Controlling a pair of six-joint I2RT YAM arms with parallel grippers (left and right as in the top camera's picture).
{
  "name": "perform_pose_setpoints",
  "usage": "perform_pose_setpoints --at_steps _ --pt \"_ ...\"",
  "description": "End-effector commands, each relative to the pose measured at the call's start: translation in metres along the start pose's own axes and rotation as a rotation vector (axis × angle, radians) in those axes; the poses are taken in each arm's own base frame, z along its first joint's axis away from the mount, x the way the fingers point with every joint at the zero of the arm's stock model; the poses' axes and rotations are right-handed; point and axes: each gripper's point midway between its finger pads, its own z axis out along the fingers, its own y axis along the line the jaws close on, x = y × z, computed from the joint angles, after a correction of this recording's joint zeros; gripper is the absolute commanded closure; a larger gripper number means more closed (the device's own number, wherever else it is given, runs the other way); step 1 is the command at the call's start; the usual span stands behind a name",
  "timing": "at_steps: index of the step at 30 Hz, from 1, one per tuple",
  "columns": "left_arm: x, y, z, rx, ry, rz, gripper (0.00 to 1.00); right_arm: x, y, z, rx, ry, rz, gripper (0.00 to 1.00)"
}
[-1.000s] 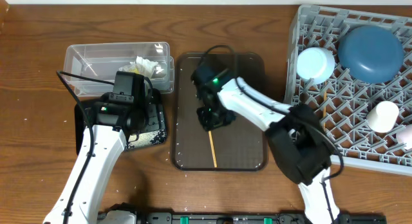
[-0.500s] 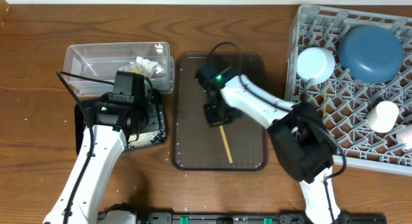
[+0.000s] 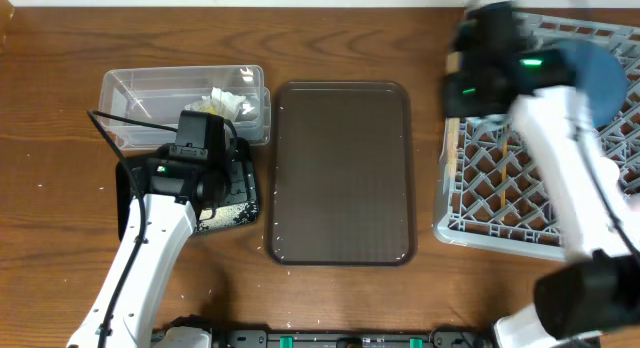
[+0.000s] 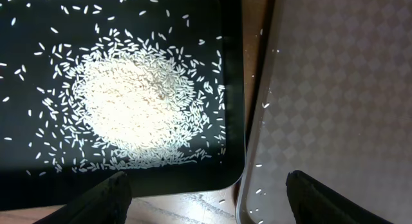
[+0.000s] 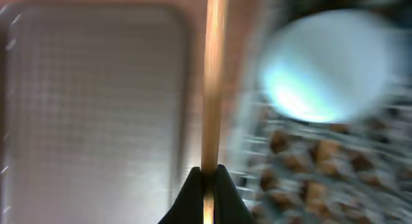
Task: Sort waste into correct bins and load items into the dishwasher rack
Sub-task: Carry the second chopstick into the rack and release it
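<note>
Carried off the brown tray (image 3: pixel 340 168) and across to the dishwasher rack (image 3: pixel 500 198), at its left edge: chopstick (image 5: pixel 214 82), pinched in narrow jaws of right gripper (image 5: pixel 207 177). Still needs moving over the rack and lowering before releasing. Jaws of left gripper (image 4: pixel 206 195) wide, empty, above rice (image 4: pixel 129 108).

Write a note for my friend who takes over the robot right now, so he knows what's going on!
Left gripper: open, over the black tray, which holds the rice.
Right gripper: shut on a chopstick, at the left edge of the dishwasher rack.
Done: napkin in the clear tub; blue bowl and a white bowl in the rack.
Left: set the chopstick in the rack; a few stray grains lie on the brown tray. Cups, second chopstick: already in the rack. Wrapper: not visible.
</note>
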Motion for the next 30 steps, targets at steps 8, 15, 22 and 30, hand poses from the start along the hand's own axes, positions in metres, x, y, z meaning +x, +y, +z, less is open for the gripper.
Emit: perform_pose_setpoints --at_steps 8,15,22,30 --pt "-0.001 0.002 -0.001 -0.005 -0.006 -0.01 0.2 0.033 -0.106 0.024 0.183 0.154 0.09 0.99" --pt "-0.001 0.002 -0.001 -0.004 -0.006 -0.01 0.2 0.05 -0.128 0.037 0.204 0.201 0.086 0.99" --pt "-0.001 0.002 -0.001 -0.004 -0.005 -0.01 0.2 0.056 -0.138 0.047 0.226 0.204 0.093 0.99" --pt "-0.001 0.002 -0.001 -0.004 -0.006 -0.01 0.2 0.061 -0.141 0.049 0.238 0.219 0.095 0.7"
